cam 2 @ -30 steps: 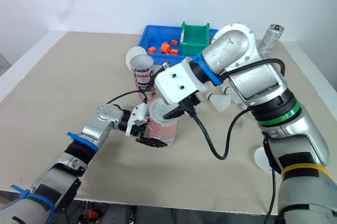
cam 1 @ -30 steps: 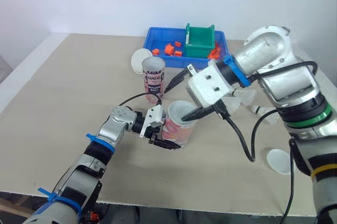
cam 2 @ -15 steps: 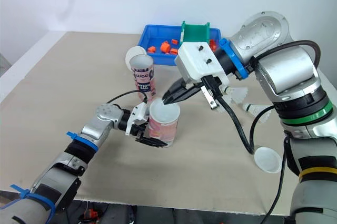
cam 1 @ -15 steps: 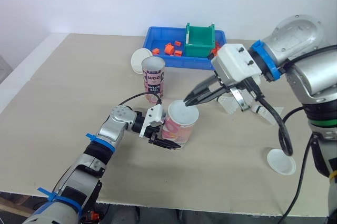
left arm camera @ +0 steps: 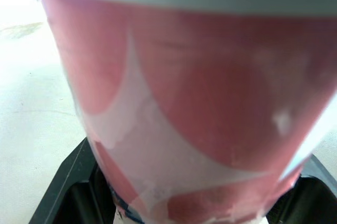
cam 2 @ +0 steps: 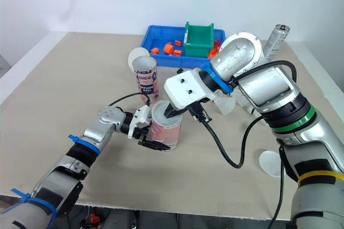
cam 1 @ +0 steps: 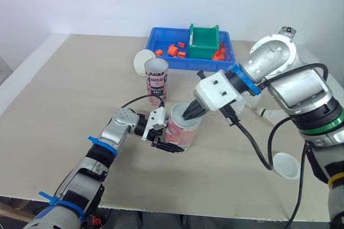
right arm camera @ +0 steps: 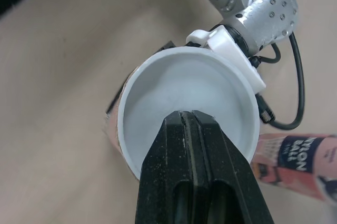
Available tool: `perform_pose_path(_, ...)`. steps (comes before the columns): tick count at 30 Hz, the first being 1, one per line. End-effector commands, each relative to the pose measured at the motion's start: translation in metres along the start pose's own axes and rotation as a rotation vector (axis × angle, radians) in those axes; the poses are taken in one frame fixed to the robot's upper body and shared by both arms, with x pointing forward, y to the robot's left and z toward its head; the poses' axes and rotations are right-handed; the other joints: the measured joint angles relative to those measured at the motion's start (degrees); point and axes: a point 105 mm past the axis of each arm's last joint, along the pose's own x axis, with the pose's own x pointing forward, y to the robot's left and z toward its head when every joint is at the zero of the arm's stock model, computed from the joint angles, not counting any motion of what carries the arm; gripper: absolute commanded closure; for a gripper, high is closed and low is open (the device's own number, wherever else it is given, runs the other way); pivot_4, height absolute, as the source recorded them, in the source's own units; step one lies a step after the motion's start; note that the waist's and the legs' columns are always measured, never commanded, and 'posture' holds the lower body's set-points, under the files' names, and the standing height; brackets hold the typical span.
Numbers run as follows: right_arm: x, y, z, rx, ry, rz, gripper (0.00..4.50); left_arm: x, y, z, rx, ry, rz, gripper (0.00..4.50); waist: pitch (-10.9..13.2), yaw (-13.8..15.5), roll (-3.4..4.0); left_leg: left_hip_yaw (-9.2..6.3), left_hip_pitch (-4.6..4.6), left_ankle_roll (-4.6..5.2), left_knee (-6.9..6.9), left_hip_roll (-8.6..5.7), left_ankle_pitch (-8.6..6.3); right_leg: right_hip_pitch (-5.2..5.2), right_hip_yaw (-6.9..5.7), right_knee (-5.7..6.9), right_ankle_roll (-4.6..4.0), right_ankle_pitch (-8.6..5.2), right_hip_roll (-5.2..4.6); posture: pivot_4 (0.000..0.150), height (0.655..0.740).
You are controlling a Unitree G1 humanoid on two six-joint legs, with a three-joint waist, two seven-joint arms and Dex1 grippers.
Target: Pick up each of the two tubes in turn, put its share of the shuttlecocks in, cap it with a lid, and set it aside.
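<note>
Pink tube: you see the pink tube (cam 1: 181, 132) standing upright on the table (cam 1: 70, 94), near the middle, just in front of the second tube (cam 1: 156, 81).
Left gripper: the left gripper (cam 1: 169, 144) is clamped on the lower part of the pink tube, from the robot's left side.
Left arm pose: it reaches forward and low, the wrist is nearly level with the table.
Right gripper: the right gripper (cam 1: 188, 113) has its two fingers pressed together, with nothing between them, and the tips are at the mouth of the pink tube.
Right arm pose: the elbow is high and the forearm slopes down to the left, toward the tube.
What the left wrist view adds: one black finger (left arm camera: 68, 187) on each side of the pink wall, close against it.
What the right wrist view adds: inside the rim there is a shallow white surface (right arm camera: 174, 92). You cannot tell if it is a lid or the inside of the tube.
What the head views add: a white lid (cam 1: 144, 58) behind the second tube, another lid (cam 1: 285, 165) at the right, and the blue tray (cam 1: 161, 38) with the green box (cam 1: 204, 41).
</note>
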Motion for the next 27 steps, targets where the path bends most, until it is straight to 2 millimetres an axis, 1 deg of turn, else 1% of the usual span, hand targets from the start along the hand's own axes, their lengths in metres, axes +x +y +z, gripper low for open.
perform_pose_path(1, 0.027, 0.017, -0.013, -0.038, 0.073, 0.147, 4.46, -0.002, -0.007, -0.024, -0.085, 0.078, -0.003, 1.41, -0.08, -0.08, -0.07, 0.00, 0.04, 0.00, 0.00, 0.01, 0.00, 0.03, 0.00, 0.00, -0.02, 0.01, 0.00, 0.150, 0.7275)
perform_pose_path(3, 0.030, 0.013, -0.017, -0.055, 0.090, 0.130, 4.46, -0.002, -0.006, -0.024, -0.083, 0.078, 0.000, 1.41, -0.19, -0.25, -0.26, 0.03, 0.33, -0.01, -0.01, 0.02, -0.01, 0.08, 0.00, 0.00, -0.08, 0.00, 0.00, 0.150, 0.7275)
perform_pose_path(5, 0.029, 0.005, -0.018, -0.050, 0.084, 0.082, 4.46, -0.003, -0.006, -0.024, -0.082, 0.077, 0.002, 1.41, -0.38, -0.46, -0.54, 0.04, 0.66, -0.03, -0.13, 0.03, -0.02, 0.24, 0.01, -0.01, -0.15, -0.01, -0.02, 0.150, 0.7275)
perform_pose_path(7, 0.020, 0.000, -0.009, -0.024, 0.024, 0.042, 4.46, -0.003, -0.006, -0.024, -0.082, 0.077, 0.002, 1.41, -0.48, -0.52, -0.70, 0.03, 0.84, -0.04, -0.23, 0.08, -0.02, 0.29, 0.01, 0.00, -0.25, 0.06, -0.01, 0.150, 0.7275)
perform_pose_path(8, 0.009, -0.005, -0.001, 0.010, -0.035, -0.001, 4.46, -0.003, -0.007, -0.024, -0.082, 0.077, 0.002, 1.41, -0.48, -0.52, -0.70, 0.03, 0.85, -0.04, -0.30, 0.08, -0.02, 0.28, 0.01, 0.00, -0.31, 0.09, -0.01, 0.150, 0.7275)
perform_pose_path(11, -0.016, -0.011, 0.013, 0.083, -0.167, -0.096, 4.46, -0.003, -0.007, -0.024, -0.080, 0.075, 0.001, 1.41, -0.47, -0.33, -0.68, 0.05, 0.75, 0.00, -0.40, 0.08, 0.02, 0.19, 0.01, 0.00, -0.35, 0.12, -0.02, 0.150, 0.7275)
perform_pose_path(12, -0.028, -0.016, 0.015, 0.127, -0.210, -0.160, 4.46, -0.003, -0.007, -0.024, -0.077, 0.073, 0.001, 1.41, -0.45, -0.26, -0.65, 0.05, 0.53, 0.02, -0.41, 0.08, 0.05, 0.19, 0.01, 0.00, -0.35, 0.13, -0.02, 0.150, 0.7275)
perform_pose_path(14, -0.053, -0.023, 0.013, 0.226, -0.268, -0.302, 4.46, -0.003, -0.007, -0.023, -0.071, 0.067, 0.002, 1.41, -0.41, 0.09, -0.58, 0.05, 0.26, 0.03, -0.41, 0.07, 0.05, -0.05, 0.00, 0.01, -0.31, 0.12, -0.02, 0.150, 0.7275)
perform_pose_path(15, -0.062, -0.022, 0.011, 0.274, -0.288, -0.352, 4.18, -0.003, -0.007, -0.022, -0.067, 0.063, 0.003, 1.41, -0.41, 0.21, -0.59, 0.02, 0.18, 0.03, -0.41, 0.05, 0.05, -0.07, 0.00, 0.00, -0.15, 0.21, -0.02, 0.150, 0.7275)
perform_pose_path(16, -0.069, -0.017, 0.007, 0.319, -0.293, -0.386, 3.85, -0.003, -0.007, -0.022, -0.064, 0.058, 0.005, 1.41, -0.41, 0.31, -0.59, 0.00, 0.14, 0.02, -0.42, 0.04, 0.04, -0.07, 0.00, 0.00, -0.18, 0.19, -0.02, 0.150, 0.7275)
perform_pose_path(17, -0.073, -0.009, 0.002, 0.364, -0.288, -0.411, 3.70, -0.004, -0.007, -0.021, -0.062, 0.054, 0.005, 1.41, -0.41, 0.49, -0.59, -0.02, 0.10, -0.01, -0.43, 0.02, 0.02, -0.09, 0.00, -0.01, -0.21, 0.17, -0.02, 0.150, 0.7275)
perform_pose_path(19, -0.076, 0.008, -0.009, 0.455, -0.284, -0.455, 2.64, -0.004, -0.006, -0.019, -0.053, 0.046, 0.008, 1.41, -0.44, 1.31, -0.69, -0.14, -0.02, -0.01, -0.50, -0.02, -0.01, -0.09, -0.04, -0.11, -0.21, 0.09, 0.00, 0.150, 0.7275)
perform_pose_path(20, -0.077, 0.016, -0.015, 0.497, -0.283, -0.478, 2.27, -0.004, -0.006, -0.019, -0.050, 0.043, 0.008, 1.41, -0.44, 1.35, -0.67, -0.17, -0.04, -0.08, -0.51, -0.02, -0.08, -0.10, -0.05, -0.14, -0.23, 0.02, 0.01, 0.150, 0.7275)
perform_pose_path(21, -0.077, 0.022, -0.020, 0.534, -0.282, -0.507, 1.67, -0.004, -0.006, -0.018, -0.048, 0.039, 0.008, 1.41, -0.43, 1.35, -0.65, -0.14, -0.05, -0.08, -0.52, -0.02, -0.10, -0.13, -0.04, -0.16, -0.21, -0.01, 0.01, 0.150, 0.7275)
perform_pose_path(23, -0.077, 0.031, -0.029, 0.603, -0.291, -0.565, 0.79, -0.004, -0.005, -0.016, -0.043, 0.028, 0.010, 1.41, -0.38, 1.36, -0.55, -0.13, -0.04, -0.07, -0.53, -0.02, -0.12, -0.15, -0.03, -0.14, -0.14, -0.05, 0.02, 0.150, 0.7275)
perform_pose_path(24, -0.076, 0.038, -0.037, 0.650, -0.282, -0.603, 0.24, -0.004, -0.005, -0.015, -0.040, 0.019, 0.009, 1.41, -0.35, 1.39, -0.45, -0.13, -0.05, -0.07, -0.53, -0.02, -0.12, -0.18, -0.03, -0.13, -0.09, -0.06, 0.02, 0.150, 0.7275)
perform_pose_path(25, -0.074, 0.044, -0.042, 0.691, -0.283, -0.631, 0.05, -0.004, -0.005, -0.013, -0.036, 0.011, 0.009, 1.41, -0.34, 1.42, -0.45, -0.13, -0.05, -0.06, -0.52, -0.02, -0.11, -0.19, -0.03, -0.13, 0.01, -0.07, 0.03, 0.150, 0.7275)
perform_pose_path(27, -0.068, 0.062, -0.057, 0.784, -0.258, -0.692, 0.05, -0.004, -0.005, -0.008, -0.030, -0.014, 0.007, 1.41, -0.34, 1.46, -0.46, -0.17, -0.05, -0.04, -0.51, -0.02, -0.08, -0.18, -0.03, -0.12, 0.07, -0.05, 0.07, 0.150, 0.7275)
